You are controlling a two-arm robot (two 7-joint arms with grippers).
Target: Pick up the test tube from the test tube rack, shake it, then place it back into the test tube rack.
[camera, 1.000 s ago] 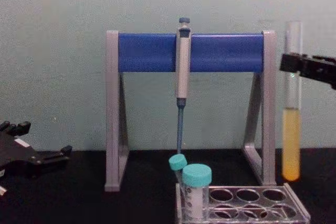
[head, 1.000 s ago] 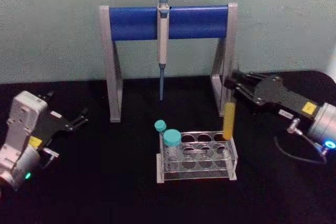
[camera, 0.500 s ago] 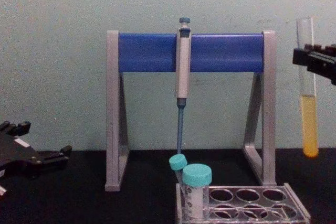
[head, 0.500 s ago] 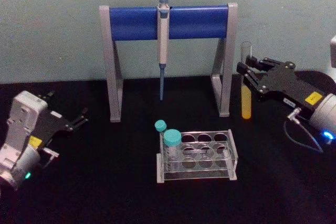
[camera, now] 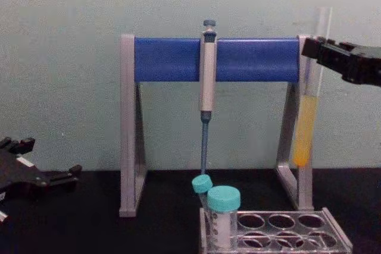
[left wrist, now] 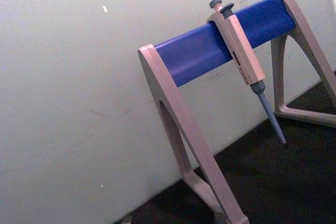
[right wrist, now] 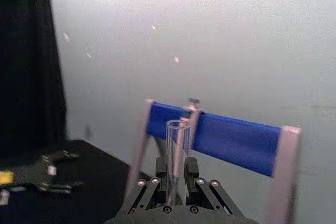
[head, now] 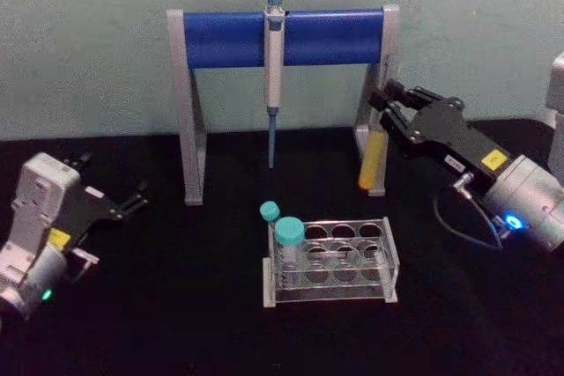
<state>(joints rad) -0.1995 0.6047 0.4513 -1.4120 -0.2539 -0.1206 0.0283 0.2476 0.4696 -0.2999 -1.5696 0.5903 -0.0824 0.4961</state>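
Right gripper (head: 386,110), jaws clamped on the upper part of the test tube (head: 371,160), which hangs tilted in the air, its yellow lower end before the right leg of the grey stand (head: 189,129), behind and above the rack (head: 330,261); left gripper (head: 132,200), jaws apart, low at the far left.

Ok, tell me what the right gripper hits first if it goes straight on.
Probably the stand's right leg: the right gripper, holding the test tube, points toward it, though depth is unclear.
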